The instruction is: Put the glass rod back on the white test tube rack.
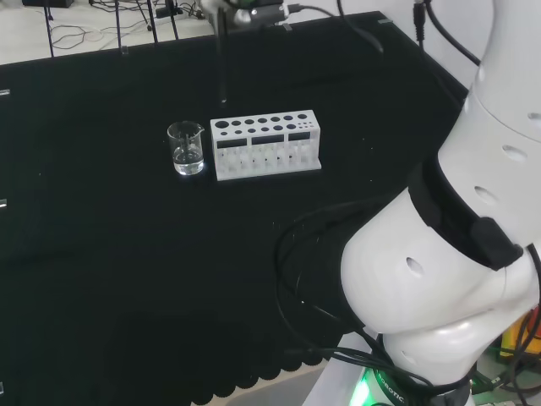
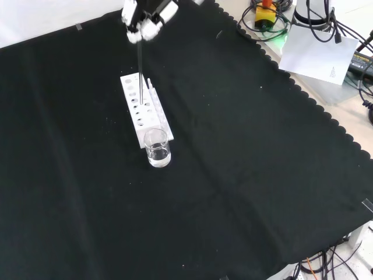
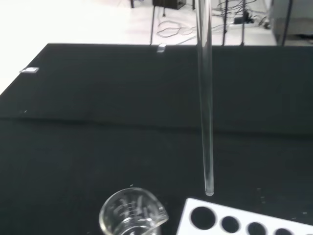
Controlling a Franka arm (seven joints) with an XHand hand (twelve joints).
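Front view shows things best, so start there and go from left to right: the white test tube rack (image 2: 145,111) sits on the black cloth (image 2: 245,175) a bit left of the middle, and a small clear beaker (image 2: 157,147) stands touching its near end. Up at the top, the hand (image 2: 147,16) has its fingers curled around the top of the glass rod (image 2: 140,64), and the rod hangs straight down over the far part of the rack. Head view has the beaker (image 1: 187,149) on the left with a little clear liquid in the bottom, then the rack (image 1: 265,145) just beside it on the right, full of round holes, and then the big white arm (image 1: 456,254) at the right side. The rod (image 1: 222,59) is a thin line behind the rack's left end. Wrist view shows the rod (image 3: 205,98) upright, its tip just above the rack's (image 3: 244,220) corner, near the first hole and not in it, with the beaker (image 3: 132,215) close by
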